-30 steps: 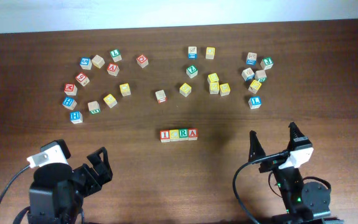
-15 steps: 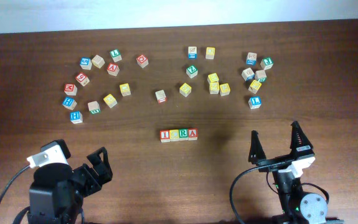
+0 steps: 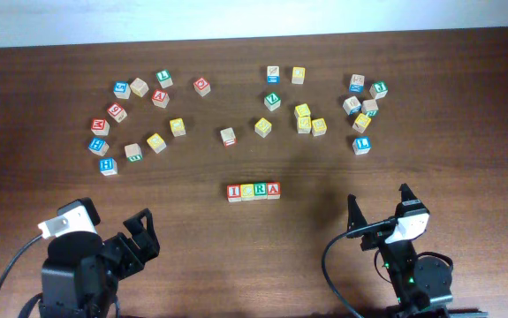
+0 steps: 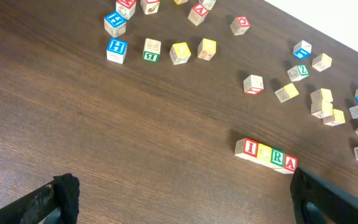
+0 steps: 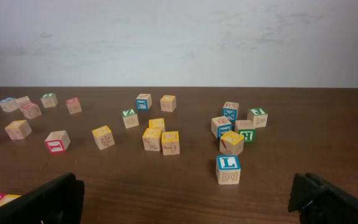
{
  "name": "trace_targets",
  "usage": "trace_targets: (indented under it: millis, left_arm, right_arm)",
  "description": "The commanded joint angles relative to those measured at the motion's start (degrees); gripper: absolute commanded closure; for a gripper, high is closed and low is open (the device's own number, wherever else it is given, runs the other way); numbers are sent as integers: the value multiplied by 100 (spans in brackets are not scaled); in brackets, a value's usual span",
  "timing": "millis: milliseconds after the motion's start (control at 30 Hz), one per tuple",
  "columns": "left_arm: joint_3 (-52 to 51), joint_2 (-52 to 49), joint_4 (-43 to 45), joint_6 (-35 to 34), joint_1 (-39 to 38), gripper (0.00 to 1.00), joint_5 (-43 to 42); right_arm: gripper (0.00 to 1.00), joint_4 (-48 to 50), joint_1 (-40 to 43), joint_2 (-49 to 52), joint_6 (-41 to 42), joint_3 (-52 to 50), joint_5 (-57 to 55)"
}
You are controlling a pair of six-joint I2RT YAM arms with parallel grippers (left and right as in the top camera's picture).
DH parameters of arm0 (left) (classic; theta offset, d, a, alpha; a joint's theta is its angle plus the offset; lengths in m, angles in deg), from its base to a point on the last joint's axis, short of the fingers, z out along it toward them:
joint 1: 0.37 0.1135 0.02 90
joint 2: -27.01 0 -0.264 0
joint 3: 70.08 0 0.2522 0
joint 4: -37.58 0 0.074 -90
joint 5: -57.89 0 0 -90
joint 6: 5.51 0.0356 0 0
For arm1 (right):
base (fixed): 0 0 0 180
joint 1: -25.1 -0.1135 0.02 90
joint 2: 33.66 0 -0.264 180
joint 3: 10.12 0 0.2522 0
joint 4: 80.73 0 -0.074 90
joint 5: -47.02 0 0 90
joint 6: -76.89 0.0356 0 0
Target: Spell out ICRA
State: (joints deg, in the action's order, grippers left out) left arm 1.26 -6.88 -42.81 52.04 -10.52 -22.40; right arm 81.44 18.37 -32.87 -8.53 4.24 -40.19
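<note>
- I see the ICRA row [image 3: 254, 191] spelled: red I cube [image 3: 234, 192], yellow cube [image 3: 247, 191], green R cube [image 3: 261, 191] and red A cube [image 3: 274, 190] touching, mid-worktop [image 3: 466, 168].
- Right gripper [image 3: 378, 200], nearer me: fingers wide, empty.
- Left gripper [image 4: 183, 185]: fingers wide, empty.
- Loose cubes [image 3: 228, 136] scattered beyond the row.

Dark wooden table [image 3: 466, 106], white wall [image 5: 179, 37]

Dark wooden table [image 3: 41, 194], scattered alphabet cubes [image 3: 228, 136], ICRA row [image 3: 254, 191]

Pale wooden cubes [image 3: 254, 191] on a dark, wood-grain table [image 3: 413, 150].
</note>
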Motion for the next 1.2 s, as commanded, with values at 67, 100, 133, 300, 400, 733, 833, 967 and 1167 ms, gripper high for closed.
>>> trace_targets:
  millis: [67, 100, 133, 300, 400, 733, 833, 967, 1167]
  left_arm:
    - [-22, 26, -7, -52, 20, 1, 63]
    - [-22, 26, -7, -52, 20, 1, 63]
    - [-22, 26, -7, -52, 20, 1, 63]
    - [-22, 26, -4, -52, 20, 1, 63]
    - [-22, 26, -7, -52, 20, 1, 63]
    - [-22, 26, -7, -52, 20, 1, 63]
    - [-22, 26, -7, -52, 20, 1, 63]
    - [-22, 26, -7, -52, 20, 1, 63]
    - [-22, 26, -7, -52, 20, 1, 63]
  right_arm:
    - [2, -66, 48, -61, 11, -28, -199]
    - [2, -66, 48, -61, 11, -28, -199]
    - [2, -66, 48, -61, 9, -28, -199]
    - [2, -66, 48, -61, 9, -28, -201]
    - [2, -66, 48, -61, 9, -28, -223]
    - [2, -68, 48, -61, -122, -28, -201]
    - [2, -68, 48, -61, -120, -28, -203]
    - [2, -68, 50, -61, -120, -28, -221]
    - [2, -63, 48, -61, -118, -28, -199]
